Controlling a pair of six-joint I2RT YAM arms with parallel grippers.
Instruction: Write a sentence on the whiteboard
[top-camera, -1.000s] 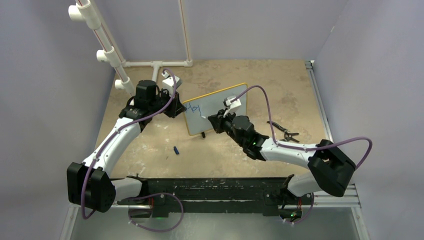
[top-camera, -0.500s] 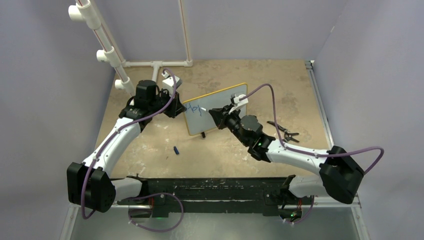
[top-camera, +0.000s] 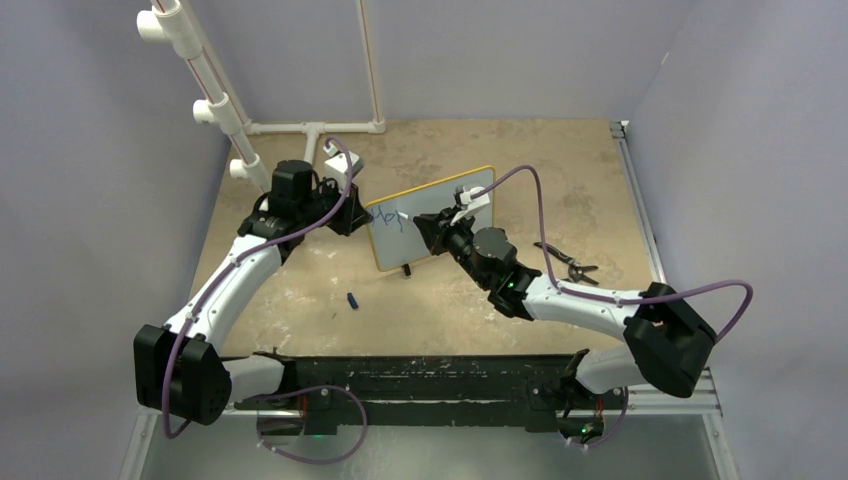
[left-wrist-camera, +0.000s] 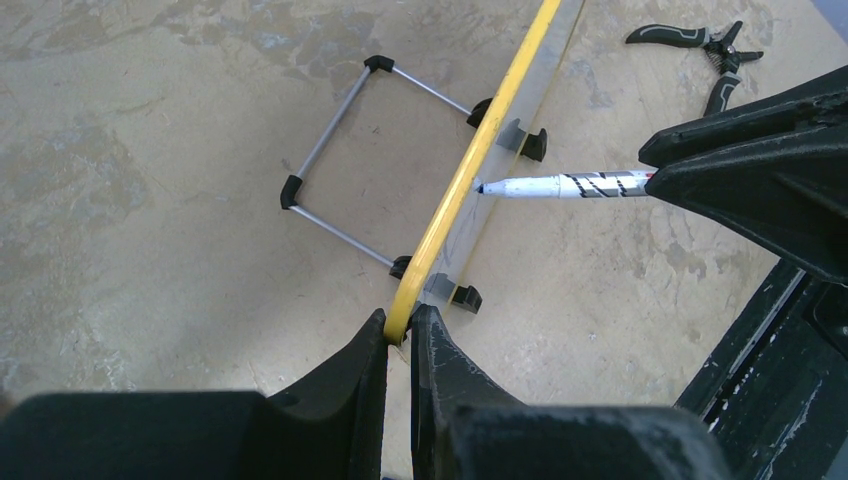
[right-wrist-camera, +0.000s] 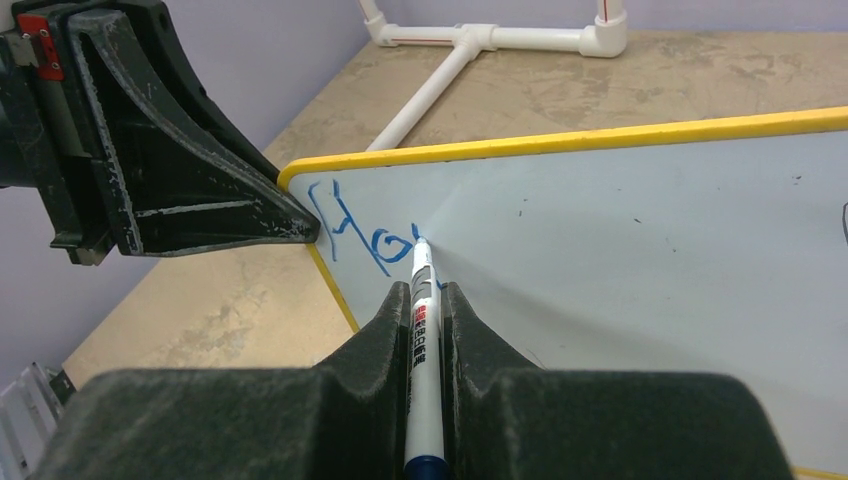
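The whiteboard, white with a thin yellow frame, stands tilted on the table. My left gripper is shut on the board's left yellow edge, also seen in the top view. My right gripper is shut on a white marker with a blue end. The marker's tip touches the board just right of the blue letters. The sentence reads "Ho" with a further stroke starting under the tip. From the left wrist the marker meets the board edge-on.
Black-handled pliers lie on the table right of the board. A small blue cap lies in front of the board. A white PVC pipe frame runs along the back and left. The board's wire stand juts out behind it.
My right gripper has carried the marker a little way up the board, just beside the letters. The left gripper and the board have stayed put.
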